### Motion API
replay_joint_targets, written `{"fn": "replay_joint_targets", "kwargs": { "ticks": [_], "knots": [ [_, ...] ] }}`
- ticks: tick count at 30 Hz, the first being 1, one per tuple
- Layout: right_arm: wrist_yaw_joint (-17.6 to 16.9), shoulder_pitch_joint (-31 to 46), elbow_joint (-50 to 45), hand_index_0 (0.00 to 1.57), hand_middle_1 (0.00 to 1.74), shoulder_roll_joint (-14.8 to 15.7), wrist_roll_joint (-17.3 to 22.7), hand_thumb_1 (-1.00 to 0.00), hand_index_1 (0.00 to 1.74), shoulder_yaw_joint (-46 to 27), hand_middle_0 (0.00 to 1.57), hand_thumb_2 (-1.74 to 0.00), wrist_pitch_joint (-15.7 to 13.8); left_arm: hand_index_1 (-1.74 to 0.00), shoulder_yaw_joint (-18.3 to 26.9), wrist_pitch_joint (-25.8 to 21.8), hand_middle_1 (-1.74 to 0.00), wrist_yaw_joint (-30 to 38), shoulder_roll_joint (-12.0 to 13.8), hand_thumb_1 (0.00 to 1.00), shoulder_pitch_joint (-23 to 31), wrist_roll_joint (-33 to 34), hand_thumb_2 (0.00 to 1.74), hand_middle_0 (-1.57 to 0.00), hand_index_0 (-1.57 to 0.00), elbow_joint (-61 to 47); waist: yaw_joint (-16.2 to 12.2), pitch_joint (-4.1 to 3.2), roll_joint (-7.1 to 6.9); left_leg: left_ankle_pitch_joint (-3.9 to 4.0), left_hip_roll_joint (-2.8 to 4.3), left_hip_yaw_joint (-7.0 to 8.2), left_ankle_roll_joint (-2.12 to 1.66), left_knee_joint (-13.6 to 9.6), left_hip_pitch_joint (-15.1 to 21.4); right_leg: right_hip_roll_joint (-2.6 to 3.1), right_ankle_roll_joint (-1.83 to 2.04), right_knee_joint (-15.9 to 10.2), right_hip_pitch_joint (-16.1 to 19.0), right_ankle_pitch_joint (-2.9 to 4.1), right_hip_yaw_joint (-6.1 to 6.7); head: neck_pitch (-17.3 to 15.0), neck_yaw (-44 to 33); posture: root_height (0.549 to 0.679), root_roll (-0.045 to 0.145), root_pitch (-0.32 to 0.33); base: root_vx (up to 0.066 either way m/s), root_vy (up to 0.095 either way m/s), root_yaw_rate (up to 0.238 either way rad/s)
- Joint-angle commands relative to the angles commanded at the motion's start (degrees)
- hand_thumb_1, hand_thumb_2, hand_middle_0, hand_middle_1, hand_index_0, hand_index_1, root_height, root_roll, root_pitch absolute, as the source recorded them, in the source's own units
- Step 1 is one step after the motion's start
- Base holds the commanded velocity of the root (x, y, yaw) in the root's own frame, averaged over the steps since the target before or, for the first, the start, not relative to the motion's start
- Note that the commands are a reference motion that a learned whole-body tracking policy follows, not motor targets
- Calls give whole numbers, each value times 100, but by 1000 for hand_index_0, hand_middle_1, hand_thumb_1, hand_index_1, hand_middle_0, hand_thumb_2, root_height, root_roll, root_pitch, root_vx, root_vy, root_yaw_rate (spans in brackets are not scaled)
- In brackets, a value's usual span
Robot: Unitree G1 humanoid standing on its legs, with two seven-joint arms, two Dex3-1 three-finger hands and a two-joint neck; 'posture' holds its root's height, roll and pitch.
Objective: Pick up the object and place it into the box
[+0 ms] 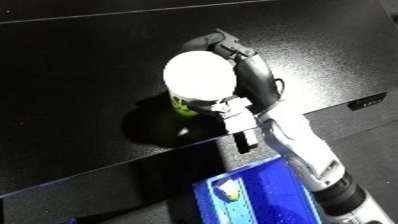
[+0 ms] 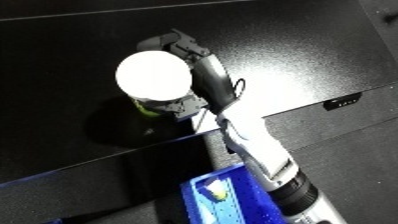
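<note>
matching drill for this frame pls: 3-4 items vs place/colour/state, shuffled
Items:
1. container
2. bin
3. right robot hand
4. table

Descriptions:
A. blue, at the lower edge
B. black, curled round the container
C. round white top, green showing on its side
D. dark surface under the container

Pairs: 1-C, 2-A, 3-B, 4-D

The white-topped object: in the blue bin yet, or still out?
Out. The white-topped object sits in the right hand above the black table; blue bin lies nearer.
</note>
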Motion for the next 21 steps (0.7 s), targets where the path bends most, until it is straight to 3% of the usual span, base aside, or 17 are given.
{"fn": "replay_joint_targets", "kwargs": {
  "ticks": [5, 11, 21],
  "knots": [
    [-435, 653, -456, 1334, 1479, -38, -225, -850, 1479, -592, 1334, -1479, -489, 0, 149, -118, 0, -40, -56, 0, 108, -79, 0, 0, 0, 39, -247, 19, -20, -107, 67, 135, 26, 65, 37, 55, 25, 8, -37, 9, 120, 99, 72, 642, 60, -13, -11, 60, -159],
    [-788, 1577, -744, 1334, 1479, -66, -237, -850, 1479, -1411, 1334, -1479, -1036, 0, 318, -239, 0, -76, -123, 0, 180, -266, 0, 0, 0, 81, -609, 40, -17, -206, 133, 342, 64, 49, 111, 182, 53, 17, -107, 7, 303, 122, 266, 641, 56, -3, -9, 86, -224],
    [-930, 2934, -379, 1334, 1479, -127, 161, -850, 1479, -2507, 1334, -1479, -1991, 0, 572, -445, 0, -275, -163, 0, 282, -534, 0, 0, 0, 273, -1155, 99, 62, -339, 120, 617, 146, -92, 354, 385, 92, -76, -150, 15, 568, 48, 811, 641, 55, 10, -4, 87, -233]
  ]
}}
